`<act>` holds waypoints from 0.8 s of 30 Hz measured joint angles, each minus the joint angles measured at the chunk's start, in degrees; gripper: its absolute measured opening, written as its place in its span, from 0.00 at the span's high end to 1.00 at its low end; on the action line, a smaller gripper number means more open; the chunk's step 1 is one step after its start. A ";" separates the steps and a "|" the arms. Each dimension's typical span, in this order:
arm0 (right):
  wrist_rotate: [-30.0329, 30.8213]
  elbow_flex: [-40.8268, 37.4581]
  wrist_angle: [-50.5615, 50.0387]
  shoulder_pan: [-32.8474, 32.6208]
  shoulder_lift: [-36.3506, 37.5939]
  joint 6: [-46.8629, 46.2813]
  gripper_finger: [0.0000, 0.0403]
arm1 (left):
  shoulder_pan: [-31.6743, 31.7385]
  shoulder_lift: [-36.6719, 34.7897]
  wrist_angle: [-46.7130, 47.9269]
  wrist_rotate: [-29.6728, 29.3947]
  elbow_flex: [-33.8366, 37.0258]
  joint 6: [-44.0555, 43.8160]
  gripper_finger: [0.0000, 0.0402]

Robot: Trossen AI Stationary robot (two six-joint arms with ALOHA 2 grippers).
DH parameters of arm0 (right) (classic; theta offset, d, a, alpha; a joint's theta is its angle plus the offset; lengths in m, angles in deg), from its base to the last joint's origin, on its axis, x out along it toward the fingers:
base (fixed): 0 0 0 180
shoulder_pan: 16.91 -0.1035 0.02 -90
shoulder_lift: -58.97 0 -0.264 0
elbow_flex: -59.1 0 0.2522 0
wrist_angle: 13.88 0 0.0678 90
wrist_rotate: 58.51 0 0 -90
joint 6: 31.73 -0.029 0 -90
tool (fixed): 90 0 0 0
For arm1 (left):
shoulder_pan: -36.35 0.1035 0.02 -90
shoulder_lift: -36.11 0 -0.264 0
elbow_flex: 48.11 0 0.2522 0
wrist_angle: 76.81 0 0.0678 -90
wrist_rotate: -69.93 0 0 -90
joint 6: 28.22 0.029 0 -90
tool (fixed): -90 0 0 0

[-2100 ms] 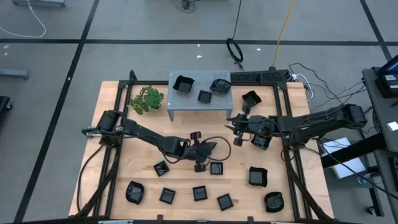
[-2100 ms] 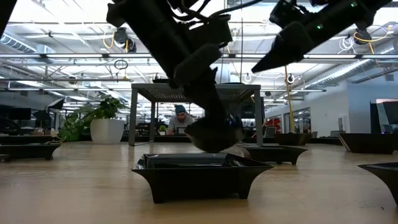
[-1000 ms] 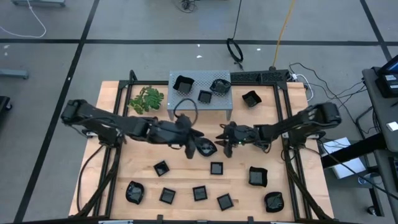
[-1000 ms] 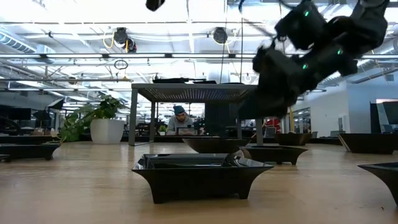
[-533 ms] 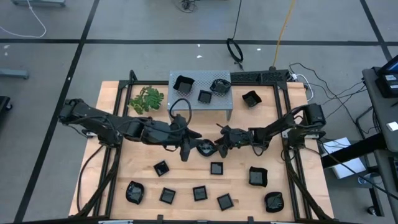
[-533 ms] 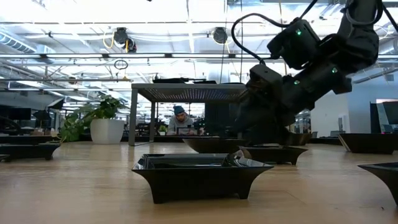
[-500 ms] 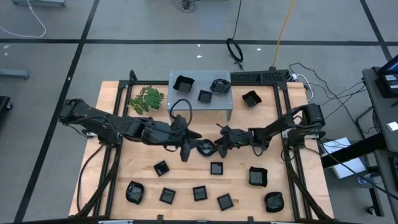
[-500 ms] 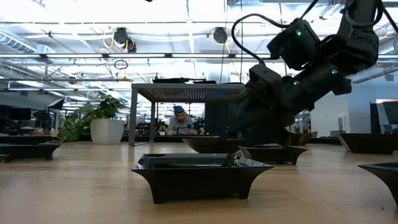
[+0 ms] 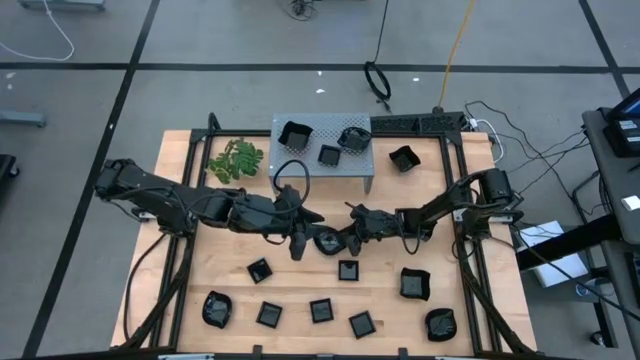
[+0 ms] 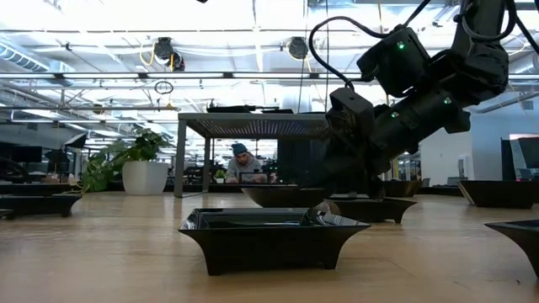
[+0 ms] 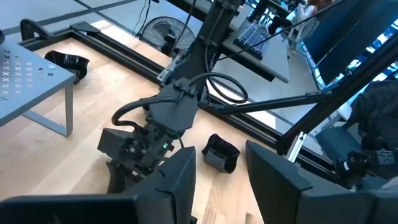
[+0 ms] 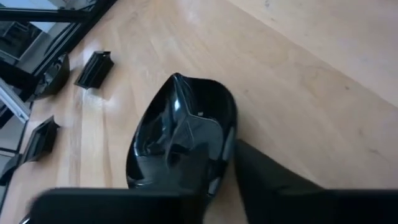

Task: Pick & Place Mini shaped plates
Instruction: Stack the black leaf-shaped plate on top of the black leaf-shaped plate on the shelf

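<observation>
1. Nearest, strewn along the 6 o'clock edge of the table (image 9: 200, 285): loose mini shaped plates (image 9: 321, 310), lying well apart from both arms.
2. Caught at dead centre, resting on the wood: a rounded plate (image 12: 180, 130). Overlooked from its 9 o'clock by the raised left gripper (image 9: 303, 240), fingers (image 11: 180, 180) spread and holding nothing. Crowded from 3 o'clock by the right gripper (image 9: 347, 238); cannot tell whether yet clamped on the rim.
3. Farther back, at 12 o'clock: the grey stand (image 9: 305, 165), already carrying three plates. Beside it, a green sprig (image 9: 236, 160) at 10 o'clock and a lone plate (image 9: 403, 157) at 1 o'clock.
4. Risk, judged from here: a thin bite on a glossy curved rim, so liable to slip out or tip on the lift. Also liable to knock together, with the left gripper hanging higher up while the right works at one small dish. Could likewise skid across the smooth wood if nudged rather than gripped.
5. Compared with a second ago: plate then well below the left gripper's tip, right gripper standing off toward 3 o'clock. Since then edged toward 9 o'clock, right up to the plate. Left arm barely shifted over the last half second.
</observation>
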 joint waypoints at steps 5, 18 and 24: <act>-0.73 -0.18 -0.97 0.03 1.61 -0.92 0.98 | 0.02 -0.14 0.01 0.04 0.00 0.50 0.64; -0.44 -0.20 -1.16 1.66 10.06 2.26 0.98 | 0.02 -0.17 -0.08 0.02 0.00 7.43 0.64; -0.35 -0.17 -8.22 1.54 10.48 3.47 0.81 | 0.02 -0.17 -0.12 0.00 0.00 7.66 0.64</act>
